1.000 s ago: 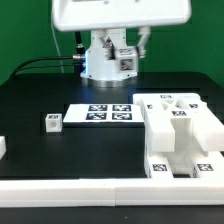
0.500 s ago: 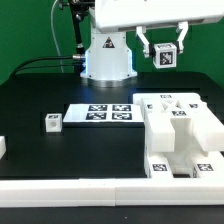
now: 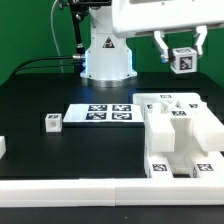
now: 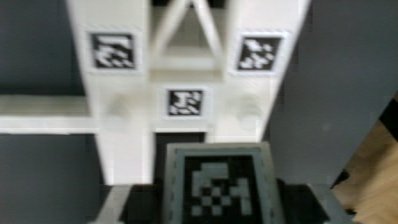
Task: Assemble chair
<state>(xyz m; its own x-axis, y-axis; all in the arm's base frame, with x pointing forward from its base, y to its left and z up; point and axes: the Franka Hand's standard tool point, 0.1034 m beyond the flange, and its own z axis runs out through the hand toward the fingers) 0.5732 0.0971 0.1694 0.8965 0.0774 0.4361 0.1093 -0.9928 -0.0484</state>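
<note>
My gripper hangs high at the exterior view's right, shut on a small white tagged cube. Below it on the table stands the partly built chair, a blocky white frame with tags on its top and front. In the wrist view the held cube fills the near edge between the dark fingers, and the chair's white bars with three tags lie straight beneath it. A second small tagged cube sits alone on the black table at the exterior view's left.
The marker board lies flat between the loose cube and the chair. A long plain white rail runs along the table's front edge. Another white piece shows at the far left edge. The robot base stands behind.
The gripper has carried the small cube from near the robot base toward the exterior view's right, to above the chair frame. Nothing on the table moved.
</note>
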